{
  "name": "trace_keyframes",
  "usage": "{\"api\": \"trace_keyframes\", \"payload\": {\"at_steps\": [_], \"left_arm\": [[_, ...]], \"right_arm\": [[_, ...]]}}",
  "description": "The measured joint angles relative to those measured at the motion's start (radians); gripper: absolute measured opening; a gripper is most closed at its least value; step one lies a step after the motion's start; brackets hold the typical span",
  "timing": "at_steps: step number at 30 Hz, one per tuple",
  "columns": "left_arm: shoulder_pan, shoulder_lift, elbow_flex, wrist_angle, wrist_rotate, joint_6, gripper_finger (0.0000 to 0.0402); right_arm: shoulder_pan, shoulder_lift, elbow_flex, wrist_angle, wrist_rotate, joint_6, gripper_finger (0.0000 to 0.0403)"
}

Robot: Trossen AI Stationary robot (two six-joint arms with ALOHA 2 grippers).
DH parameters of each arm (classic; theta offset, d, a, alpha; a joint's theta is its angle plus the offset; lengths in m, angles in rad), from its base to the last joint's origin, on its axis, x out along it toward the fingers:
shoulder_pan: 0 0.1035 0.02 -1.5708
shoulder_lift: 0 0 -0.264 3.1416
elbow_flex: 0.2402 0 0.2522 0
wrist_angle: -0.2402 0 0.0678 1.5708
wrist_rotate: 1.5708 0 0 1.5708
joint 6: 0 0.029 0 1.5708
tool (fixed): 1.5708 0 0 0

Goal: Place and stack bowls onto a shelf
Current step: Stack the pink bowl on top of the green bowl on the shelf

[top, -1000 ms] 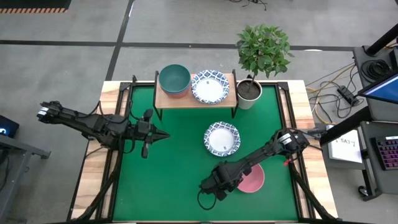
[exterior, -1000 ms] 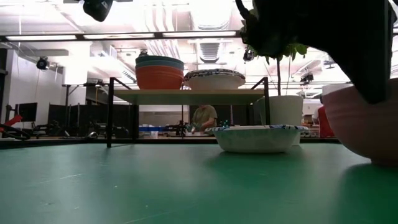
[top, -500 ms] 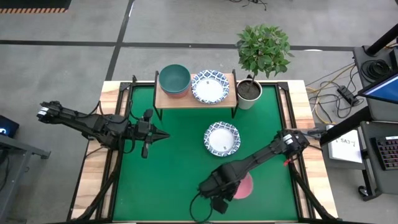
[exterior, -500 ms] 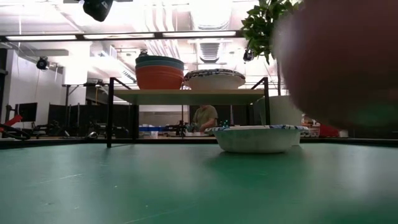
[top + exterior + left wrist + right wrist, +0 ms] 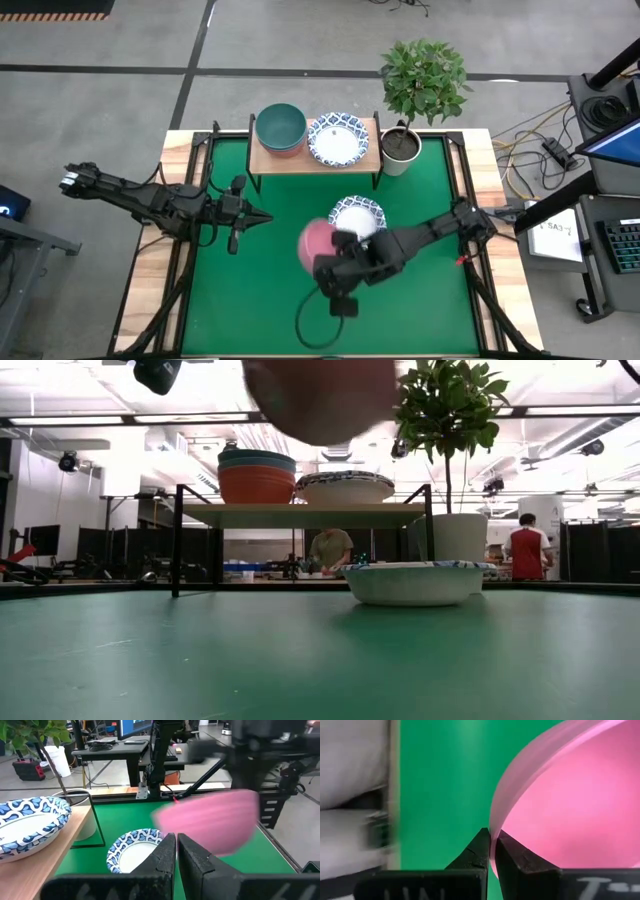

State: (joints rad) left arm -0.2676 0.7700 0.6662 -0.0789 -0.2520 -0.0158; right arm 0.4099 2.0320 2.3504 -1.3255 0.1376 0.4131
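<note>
My right gripper (image 5: 330,258) is shut on the pink bowl (image 5: 314,244) above the middle of the table; the bowl shows blurred in the low view (image 5: 320,395) and in the left wrist view (image 5: 210,822). A white bowl with a blue patterned rim (image 5: 360,213) rests by its base on the green table, partly under my right arm. The wooden shelf (image 5: 262,160) at the far edge bears a stack topped by a teal bowl (image 5: 280,126) and another patterned bowl (image 5: 337,139). My left gripper (image 5: 262,217) is shut and waits at the left. My right gripper pinches the pink bowl's rim (image 5: 493,827) between its two fingers, one finger on the inside wall and one on the outside. The bowl is lifted clear of the table and tilted, its wall reaching away from the fingers.
A white plant pot (image 5: 400,148) with a leafy plant (image 5: 424,75) stands just right of the shelf. Bare green table (image 5: 260,290) lies near and to the left. People (image 5: 327,550) show in the room beyond the table.
My right gripper has carried the pink bowl up off the near right part of the table and toward the left and far side, to above the table's middle. The bowl has gone from resting on the table to lifted clear and tilted.
</note>
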Motion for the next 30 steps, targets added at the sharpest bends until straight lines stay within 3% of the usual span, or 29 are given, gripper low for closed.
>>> {"api": "trace_keyframes", "payload": {"at_steps": [5,10,13,18,22,26,30], "left_arm": [[0.0,-0.002,0.0,0.002,0.0,0.0,0.0],[0.0,-0.002,0.0,-0.001,0.0,-0.016,0.0],[0.0,-0.003,0.0,-0.02,0.0,-0.049,0.0],[0.0,-0.007,0.005,-0.037,0.0,-0.074,0.0],[0.0,-0.014,0.087,-0.095,-0.014,-0.05,0.0],[0.0,-0.012,0.211,-0.203,-0.1,0.016,0.0],[0.001,0.001,0.308,-0.294,-0.21,0.069,0.0]], "right_arm": [[-0.088,-0.019,0.005,0.0,0.169,-0.229,0.0009],[-0.194,-0.024,0.006,0.017,0.424,-0.471,0.0009],[-0.272,-0.024,0.006,0.085,0.475,-0.591,0.0009],[-0.401,-0.024,0.006,0.264,0.446,-0.747,0.0009],[-0.498,-0.024,0.006,0.368,0.33,-0.825,0.0009],[-0.582,-0.022,0.006,0.388,0.157,-0.829,0.0009],[-0.63,-0.022,0.006,0.389,0.076,-0.817,0.0009]]}}
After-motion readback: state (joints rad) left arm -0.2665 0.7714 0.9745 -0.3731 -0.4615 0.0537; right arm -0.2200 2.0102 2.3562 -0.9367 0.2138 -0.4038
